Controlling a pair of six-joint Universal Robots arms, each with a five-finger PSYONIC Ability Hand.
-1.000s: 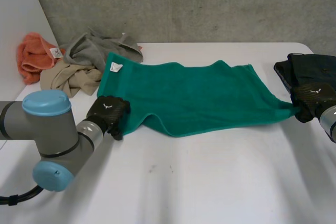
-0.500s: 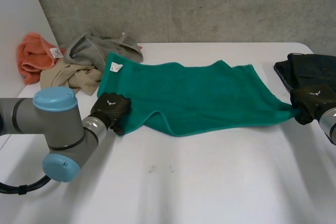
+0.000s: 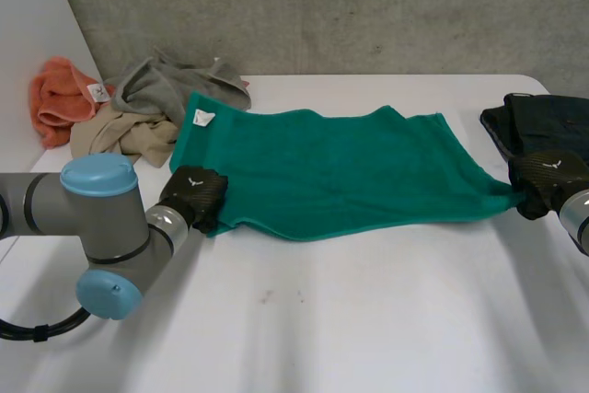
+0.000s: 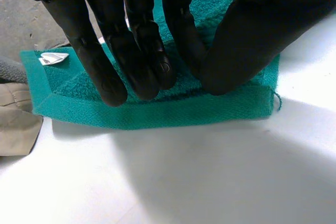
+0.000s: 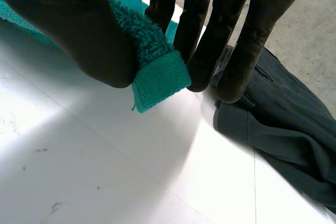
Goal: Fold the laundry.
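A wide bare stretch of table [image 3: 350,319] is seen in front of the towel [image 3: 340,167], and free passage is offered there. The far left is crowded by grey [image 3: 170,85], beige [image 3: 124,135] and orange cloths [image 3: 60,94]. The right side is blocked by a dark garment [image 3: 543,121].

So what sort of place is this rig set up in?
Probably a lab or test bench, not a home: a bare white table against a rough concrete wall, with a green towel spread out and a small pile of other cloths at the far corner.
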